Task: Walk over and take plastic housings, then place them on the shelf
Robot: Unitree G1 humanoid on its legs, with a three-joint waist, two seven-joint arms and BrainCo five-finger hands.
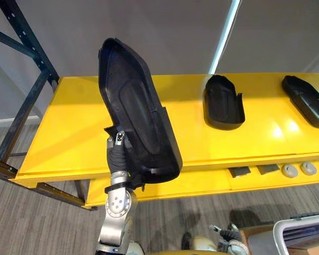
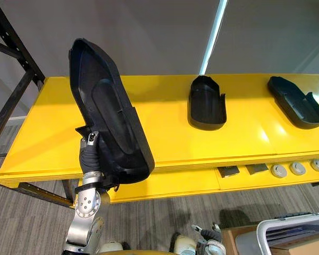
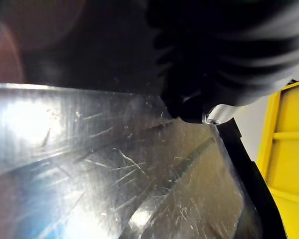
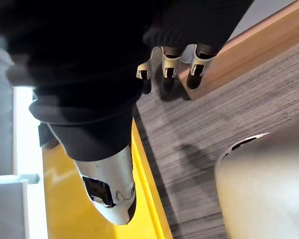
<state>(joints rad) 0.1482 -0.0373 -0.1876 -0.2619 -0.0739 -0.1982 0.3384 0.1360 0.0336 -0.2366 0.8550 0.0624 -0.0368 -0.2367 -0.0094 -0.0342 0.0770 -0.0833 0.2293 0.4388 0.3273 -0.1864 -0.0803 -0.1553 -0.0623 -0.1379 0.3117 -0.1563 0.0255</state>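
Observation:
My left hand (image 1: 117, 156) is shut on the lower end of a long black plastic housing (image 1: 135, 111). It holds the housing nearly upright, hollow side toward me, over the left half of the yellow shelf (image 1: 69, 133). In the left wrist view the housing's scratched glossy surface (image 3: 114, 174) lies right past the hand's dark cover (image 3: 229, 59). A second black housing (image 1: 223, 102) lies on the shelf to the right. A third housing (image 1: 308, 101) rests at the far right. My right hand (image 4: 169, 62) hangs low beside the shelf edge with relaxed fingers and nothing in it.
A dark blue rack upright (image 1: 26, 101) stands at the shelf's left end. On the lower yellow level are small grey round parts (image 1: 300, 169) and dark square pieces (image 1: 239, 171). A grey bin (image 1: 303, 234) on a cardboard box sits at the lower right on grey carpet.

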